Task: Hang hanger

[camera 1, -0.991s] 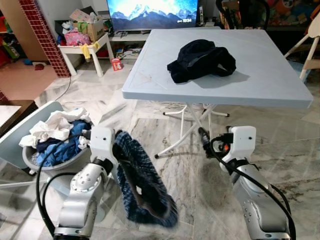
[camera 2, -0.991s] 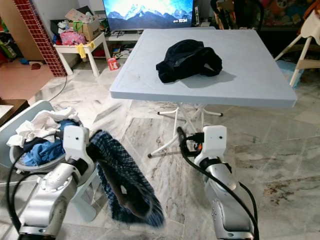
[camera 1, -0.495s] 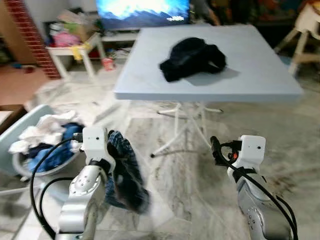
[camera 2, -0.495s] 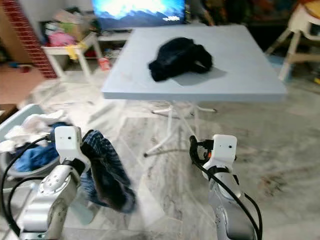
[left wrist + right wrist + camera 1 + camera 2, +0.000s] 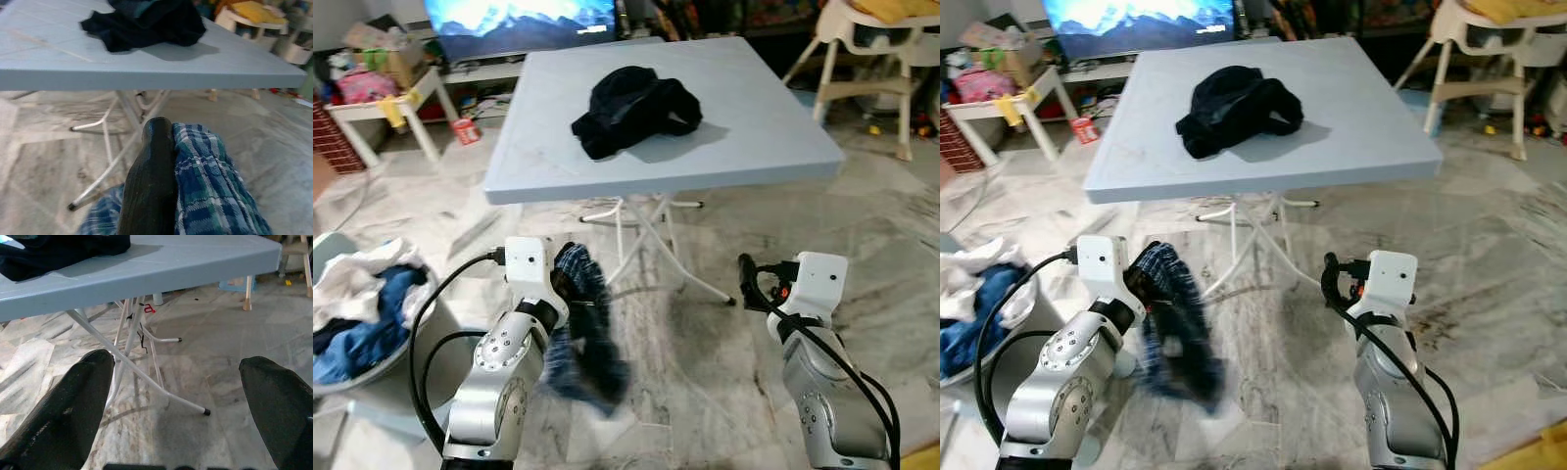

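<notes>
Plaid garment clamped in left pincer, hanging below.

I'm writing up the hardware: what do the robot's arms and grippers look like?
Both arms are silver metal with rounded joints, each ending in a white boxy wrist housing. Black cables loop along them. The left gripper and right gripper have long black fingers; a red-orange spot marks the right wrist.

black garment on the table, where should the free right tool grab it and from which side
Probably the raised bunched hump in the middle of the black garment, coming straight down from above. It lies crumpled in a heap on the flat grey table, so the folds stand up for pinching. The right tool is open and below the tabletop, so it must rise first.
</notes>
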You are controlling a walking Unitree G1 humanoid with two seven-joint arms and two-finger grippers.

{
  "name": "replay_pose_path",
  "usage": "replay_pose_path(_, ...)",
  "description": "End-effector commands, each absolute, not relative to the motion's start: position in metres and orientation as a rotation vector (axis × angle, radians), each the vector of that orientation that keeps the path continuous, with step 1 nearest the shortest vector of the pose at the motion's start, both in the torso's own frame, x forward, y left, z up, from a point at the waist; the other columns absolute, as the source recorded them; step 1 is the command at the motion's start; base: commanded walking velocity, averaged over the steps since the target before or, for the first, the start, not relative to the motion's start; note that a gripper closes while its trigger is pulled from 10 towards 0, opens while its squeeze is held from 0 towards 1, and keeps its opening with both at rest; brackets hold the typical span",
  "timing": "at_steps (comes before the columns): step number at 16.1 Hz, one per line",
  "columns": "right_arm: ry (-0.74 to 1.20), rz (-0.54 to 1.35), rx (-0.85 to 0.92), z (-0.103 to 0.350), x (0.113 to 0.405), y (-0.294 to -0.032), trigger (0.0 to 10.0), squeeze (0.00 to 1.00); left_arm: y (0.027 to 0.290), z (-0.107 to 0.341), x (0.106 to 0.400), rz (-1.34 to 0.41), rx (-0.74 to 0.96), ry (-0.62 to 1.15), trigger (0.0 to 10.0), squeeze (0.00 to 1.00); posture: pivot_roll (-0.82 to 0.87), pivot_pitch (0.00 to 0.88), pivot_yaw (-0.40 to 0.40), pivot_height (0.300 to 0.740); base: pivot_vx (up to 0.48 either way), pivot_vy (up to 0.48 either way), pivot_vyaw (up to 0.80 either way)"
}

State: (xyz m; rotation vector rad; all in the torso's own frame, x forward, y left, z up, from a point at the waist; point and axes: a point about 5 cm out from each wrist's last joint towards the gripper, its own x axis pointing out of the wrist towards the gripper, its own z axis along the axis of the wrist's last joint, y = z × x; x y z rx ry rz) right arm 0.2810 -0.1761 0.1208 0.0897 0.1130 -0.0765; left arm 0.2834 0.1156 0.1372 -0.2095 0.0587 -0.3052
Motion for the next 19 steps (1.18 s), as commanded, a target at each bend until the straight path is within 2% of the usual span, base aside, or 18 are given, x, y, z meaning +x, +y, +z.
replay_pose_path(1,0.116,-0.057,0.104,0.1223,0.2812,-0.1730,10.0,0.00,0.1164,0.1369,0.2851,-0.308,-0.220,0.066,10.0,0.00,-0.13,0.035,0.086,0.740,0.000,0.000,-0.77)
replay_pose_path(19,0.110,-0.036,0.091,0.1238,0.2859,-0.1678,10.0,0.00,0.1094,0.1311,0.2842,-0.355,-0.246,0.105,10.0,0.00,-0.13,0.030,0.087,0.740,0.248,0.000,-0.77)
